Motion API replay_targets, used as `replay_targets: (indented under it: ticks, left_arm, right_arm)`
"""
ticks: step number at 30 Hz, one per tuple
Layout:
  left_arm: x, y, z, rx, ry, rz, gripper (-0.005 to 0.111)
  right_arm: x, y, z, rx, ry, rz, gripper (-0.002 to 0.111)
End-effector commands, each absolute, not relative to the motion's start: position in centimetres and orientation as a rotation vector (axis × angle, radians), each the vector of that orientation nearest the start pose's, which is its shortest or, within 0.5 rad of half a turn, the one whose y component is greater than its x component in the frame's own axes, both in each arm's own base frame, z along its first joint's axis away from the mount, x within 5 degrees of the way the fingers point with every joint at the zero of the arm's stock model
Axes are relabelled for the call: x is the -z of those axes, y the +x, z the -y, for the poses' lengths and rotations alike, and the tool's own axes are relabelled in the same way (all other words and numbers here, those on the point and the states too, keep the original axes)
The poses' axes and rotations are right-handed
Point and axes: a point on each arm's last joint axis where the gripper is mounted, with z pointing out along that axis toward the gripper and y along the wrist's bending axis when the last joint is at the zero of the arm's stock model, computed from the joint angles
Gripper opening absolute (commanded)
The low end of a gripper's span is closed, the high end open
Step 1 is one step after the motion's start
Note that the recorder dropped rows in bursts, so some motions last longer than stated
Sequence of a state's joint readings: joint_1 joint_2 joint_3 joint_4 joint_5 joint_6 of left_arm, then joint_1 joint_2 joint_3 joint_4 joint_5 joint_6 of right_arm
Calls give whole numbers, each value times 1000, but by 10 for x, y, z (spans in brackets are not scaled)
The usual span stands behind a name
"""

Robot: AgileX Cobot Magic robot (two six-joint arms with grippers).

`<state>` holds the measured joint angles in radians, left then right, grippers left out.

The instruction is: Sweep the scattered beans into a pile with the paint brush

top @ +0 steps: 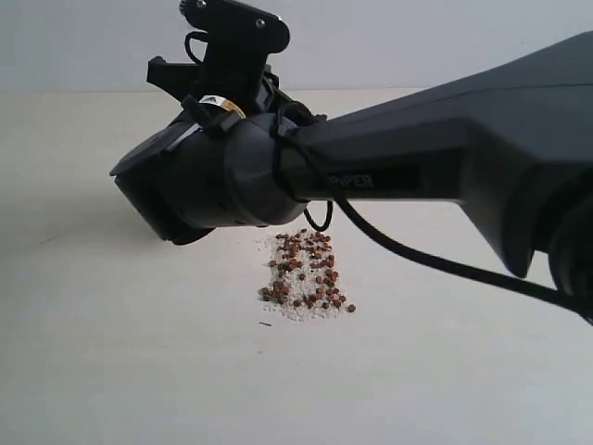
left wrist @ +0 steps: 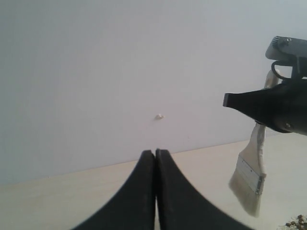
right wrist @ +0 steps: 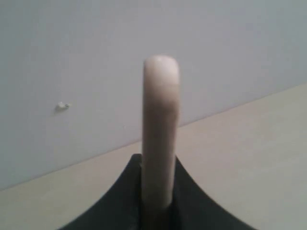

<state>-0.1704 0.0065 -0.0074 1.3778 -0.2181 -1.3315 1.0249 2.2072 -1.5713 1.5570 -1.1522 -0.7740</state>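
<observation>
You will find the left tool (left wrist: 155, 152) clenched on nothing, its jaws pressed together above the table (top: 111, 371). The right tool (right wrist: 157, 167) grasps the brush (left wrist: 250, 178) by its wooden handle, with the bristles pointing down near the beans (top: 320, 278). The beans lie with whitish crumbs (top: 298, 313) in a loosely scattered patch at mid-table, and the right arm (top: 445, 167) partly hides its far edge in the exterior view.

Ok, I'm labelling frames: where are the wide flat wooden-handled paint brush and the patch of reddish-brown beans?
Wide flat wooden-handled paint brush (left wrist: 251, 173): left wrist view, on its silver ferrule.
Patch of reddish-brown beans (top: 305, 276): exterior view, on the cluster's middle.
</observation>
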Motion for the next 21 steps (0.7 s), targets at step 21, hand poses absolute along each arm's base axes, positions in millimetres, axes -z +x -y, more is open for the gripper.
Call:
replay_targets:
  ticks: [21]
  left_arm:
    - [-220,49,28,253,326,-1403,0]
  right_arm:
    - [-162,293,-364,80,296,-1770,0]
